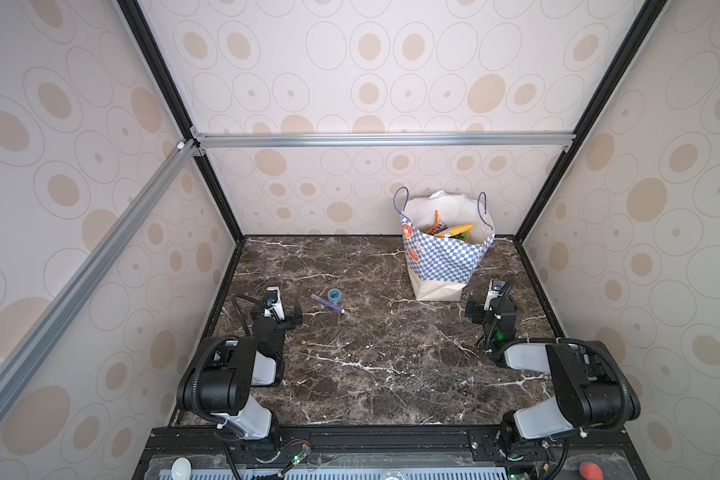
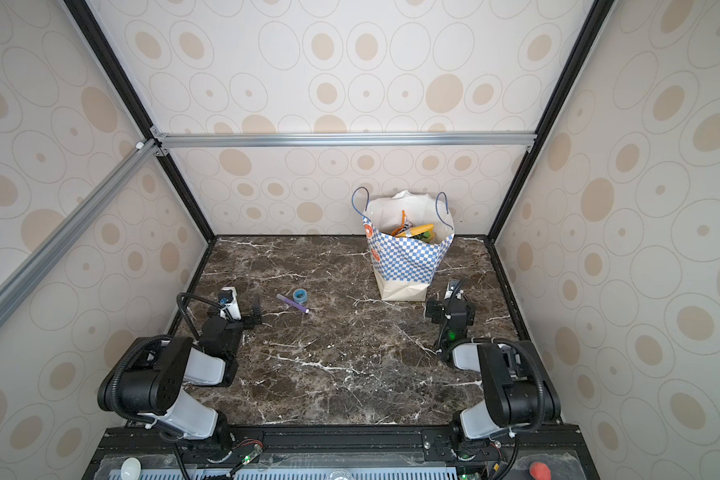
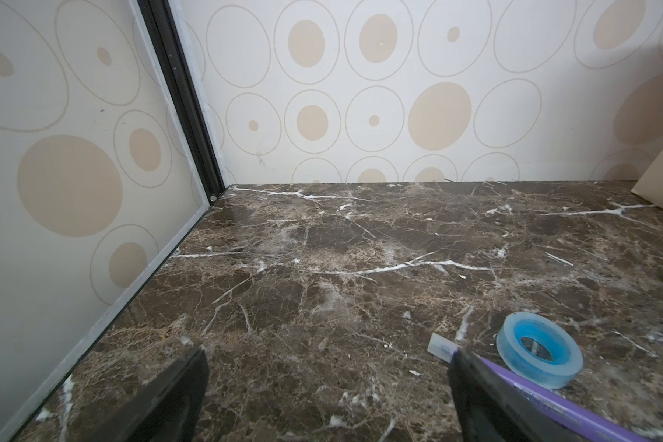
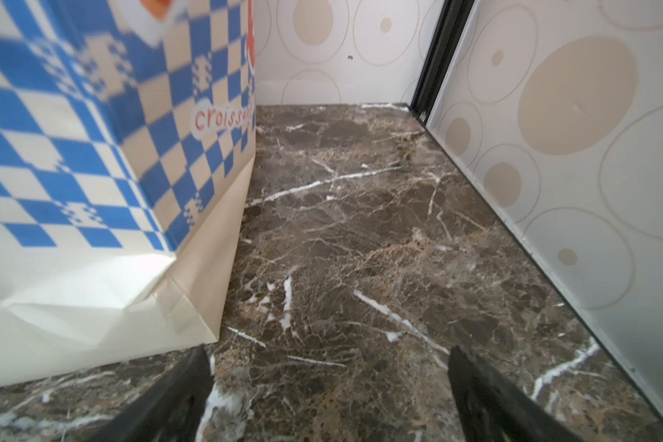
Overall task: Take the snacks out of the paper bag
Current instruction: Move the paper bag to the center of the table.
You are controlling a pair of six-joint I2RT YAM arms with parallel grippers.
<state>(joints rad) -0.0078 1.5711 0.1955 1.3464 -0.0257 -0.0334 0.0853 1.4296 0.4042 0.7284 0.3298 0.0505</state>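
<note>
Top views, both: paper bag (image 1: 441, 266) (image 2: 404, 266) upright at the far right of the marble tabletop (image 1: 371, 353), close to the back wall (image 1: 350, 187), long axis vertical, mouth open and facing up, blue cord handles (image 1: 400, 199) raised above the rim. Checkered band turned toward the arms, plain white base on the stone.

Inside the mouth, snacks (image 1: 454, 230) (image 2: 414, 230) piled together: yellow packet (image 1: 458, 229) lying across the pile, long axis running roughly side to side; orange packet (image 1: 436, 218) on edge behind it, pointing up; a glimpse of green below.

Right wrist view: bag's lower corner (image 4: 73, 153) filling one side of the frame, right gripper (image 4: 330, 356) low over the table just beside it, fingers spread wide, nothing between them.

Left wrist view: left gripper (image 3: 328, 363) well apart from the bag on the table's left side, fingers likewise spread wide and holding nothing. Near it, blue tape roll (image 3: 539, 354) flat on the stone, and just beside the roll a purple pen (image 1: 328, 304) lying diagonally.
</note>
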